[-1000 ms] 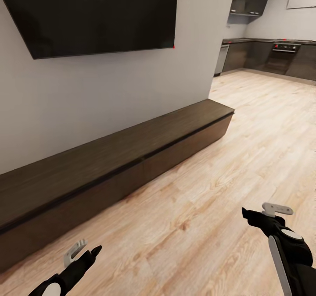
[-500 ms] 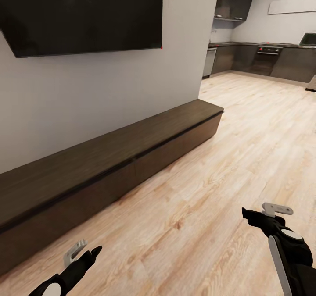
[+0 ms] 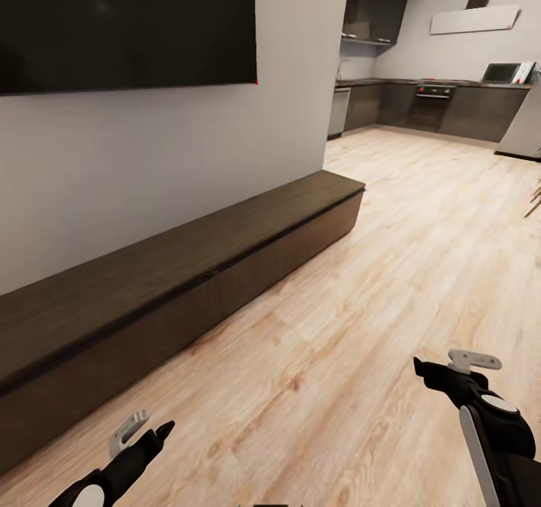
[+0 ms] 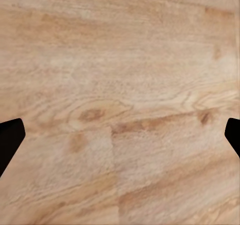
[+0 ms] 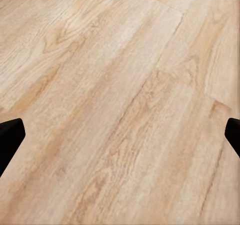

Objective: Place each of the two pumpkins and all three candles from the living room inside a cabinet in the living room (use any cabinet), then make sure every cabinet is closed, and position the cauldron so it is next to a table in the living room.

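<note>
1. The cabinet [image 3: 188, 267] runs along the wall, every front closed.
2. Left hand [image 3: 139, 436] and right hand [image 3: 451, 368] hover over the floor [image 3: 361, 282], fingers apart, holding nothing.
3. Pumpkins, candles and cauldron apparently remain to be fetched.

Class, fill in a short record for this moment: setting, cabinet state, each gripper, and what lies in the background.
Setting: living room, wood floor, TV on the wall
Cabinet: cabinet along the wall, drawer fronts flush, looks closed
Left gripper: left gripper over bare floor, jaws wide apart, holding nothing
Right gripper: right gripper over bare floor, jaws wide apart, holding nothing
Background: dark kitchen cabinets
</note>
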